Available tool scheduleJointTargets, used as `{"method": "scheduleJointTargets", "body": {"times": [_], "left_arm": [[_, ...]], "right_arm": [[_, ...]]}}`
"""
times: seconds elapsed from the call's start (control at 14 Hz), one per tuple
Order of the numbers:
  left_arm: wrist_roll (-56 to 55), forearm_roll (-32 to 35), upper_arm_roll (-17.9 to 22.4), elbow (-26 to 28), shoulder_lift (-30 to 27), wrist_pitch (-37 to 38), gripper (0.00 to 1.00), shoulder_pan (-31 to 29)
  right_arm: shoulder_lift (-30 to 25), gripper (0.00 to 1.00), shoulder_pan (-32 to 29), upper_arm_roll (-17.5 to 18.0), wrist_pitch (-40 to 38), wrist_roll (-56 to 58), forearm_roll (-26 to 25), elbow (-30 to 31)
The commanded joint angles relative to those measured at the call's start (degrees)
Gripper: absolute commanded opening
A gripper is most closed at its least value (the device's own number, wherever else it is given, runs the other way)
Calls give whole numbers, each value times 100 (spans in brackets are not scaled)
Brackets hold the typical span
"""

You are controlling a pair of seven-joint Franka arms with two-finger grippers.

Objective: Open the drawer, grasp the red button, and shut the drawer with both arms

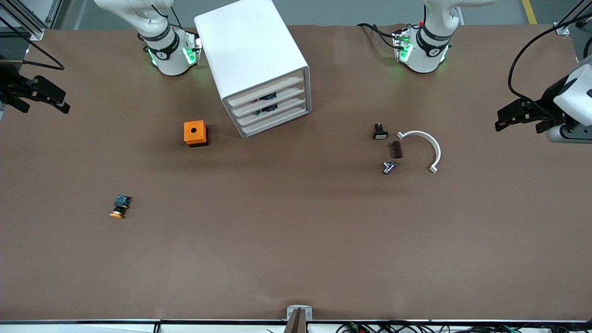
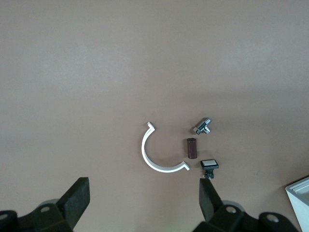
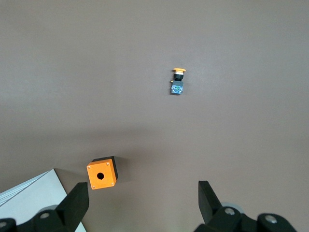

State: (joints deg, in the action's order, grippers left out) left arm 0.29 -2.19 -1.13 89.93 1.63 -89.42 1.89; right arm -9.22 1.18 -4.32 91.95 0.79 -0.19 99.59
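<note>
The white cabinet (image 1: 252,51) stands near the robots' bases, by the right arm's base. Its four white drawers (image 1: 273,108) are all shut. Small dark and blue parts show through the gaps between the drawers; the red-capped button is hidden. My left gripper (image 1: 518,118) hangs open and empty over the table's edge at the left arm's end; its wrist view (image 2: 145,203) shows the white clip and small parts just ahead of the fingers. My right gripper (image 1: 41,95) hangs open and empty at the right arm's end, also seen in its wrist view (image 3: 142,205).
An orange box with a hole (image 1: 195,133) sits beside the cabinet. An orange-capped button (image 1: 120,206) lies nearer the front camera. Toward the left arm's end lie a white curved clip (image 1: 423,148), a brown block (image 1: 396,149), a metal fitting (image 1: 389,167) and a small black switch (image 1: 380,132).
</note>
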Motion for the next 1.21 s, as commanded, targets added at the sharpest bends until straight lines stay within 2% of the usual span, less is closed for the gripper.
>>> {"method": "scheduleJointTargets", "body": {"times": [0.0, 1.14], "left_arm": [[-90, 114, -36, -107, 48, 21, 100, -22], [-72, 114, -36, -54, 171, 56, 100, -40]], "right_arm": [[-71, 100, -31, 71, -37, -53, -95, -1], [-27, 100, 14, 89, 16, -62, -51, -27]]}}
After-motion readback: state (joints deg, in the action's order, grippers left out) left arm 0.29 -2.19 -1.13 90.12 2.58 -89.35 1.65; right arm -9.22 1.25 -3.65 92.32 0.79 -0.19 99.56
